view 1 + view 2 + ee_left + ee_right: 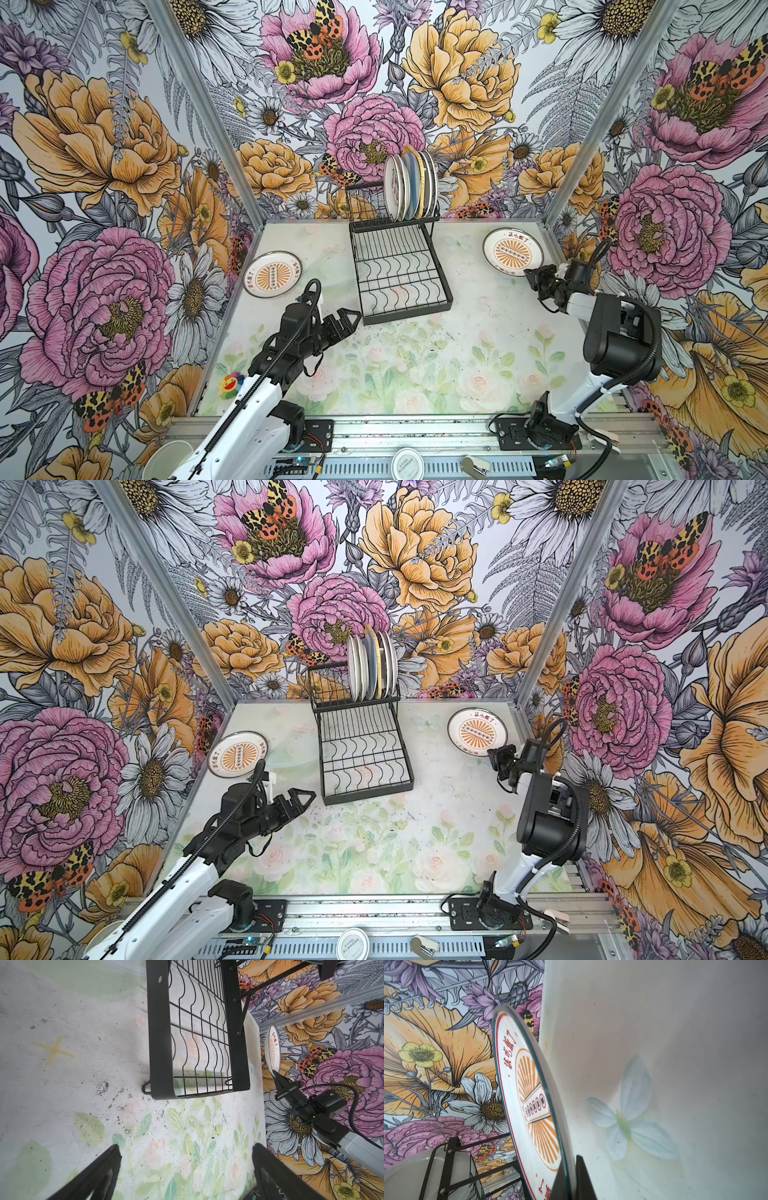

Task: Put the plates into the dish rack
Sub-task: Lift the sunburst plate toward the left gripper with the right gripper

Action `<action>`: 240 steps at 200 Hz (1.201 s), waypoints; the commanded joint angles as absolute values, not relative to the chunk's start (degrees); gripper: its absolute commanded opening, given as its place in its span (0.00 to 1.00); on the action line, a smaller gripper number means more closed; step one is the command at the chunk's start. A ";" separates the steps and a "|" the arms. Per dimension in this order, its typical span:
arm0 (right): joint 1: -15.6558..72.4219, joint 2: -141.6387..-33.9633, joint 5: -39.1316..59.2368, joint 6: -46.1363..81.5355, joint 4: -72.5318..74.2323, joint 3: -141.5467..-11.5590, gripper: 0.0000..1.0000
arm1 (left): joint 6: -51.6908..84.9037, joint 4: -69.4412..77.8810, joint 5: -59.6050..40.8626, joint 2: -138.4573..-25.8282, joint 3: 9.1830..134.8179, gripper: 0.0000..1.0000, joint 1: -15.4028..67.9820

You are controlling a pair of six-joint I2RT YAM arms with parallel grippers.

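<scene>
The right claw [572,1180] is pinched shut on the near edge of the sunburst plate [513,252]. This plate is at the far right of the table [415,365], to the right of the dish rack [409,313]. I think the job now is to carry it to the rack. It is best to go slowly and keep the pinch tight so the smooth plate cannot slip. Then turn it on its edge and slide it into a free slot beside the standing plates [409,187]. The left claw [349,322] is wide open and holds nothing. The plate is round and white, with orange rays, red writing and a thin dark rim. A second sunburst plate [272,274] lies on the left.
</scene>
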State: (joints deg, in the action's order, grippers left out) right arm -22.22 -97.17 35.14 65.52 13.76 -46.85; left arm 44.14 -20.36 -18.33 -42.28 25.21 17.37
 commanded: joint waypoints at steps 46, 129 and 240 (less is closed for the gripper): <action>-16.03 -82.66 41.58 57.17 2.32 -45.02 0.00 | 43.68 -13.98 -19.45 -45.40 27.59 0.99 20.36; -2.32 -75.68 46.57 48.65 -4.76 -42.90 0.00 | 42.64 -7.23 -25.01 -49.82 29.39 0.99 23.43; 19.55 -76.51 49.52 45.75 -6.20 -47.77 0.00 | 42.81 -2.08 -34.38 -52.04 30.27 0.83 21.57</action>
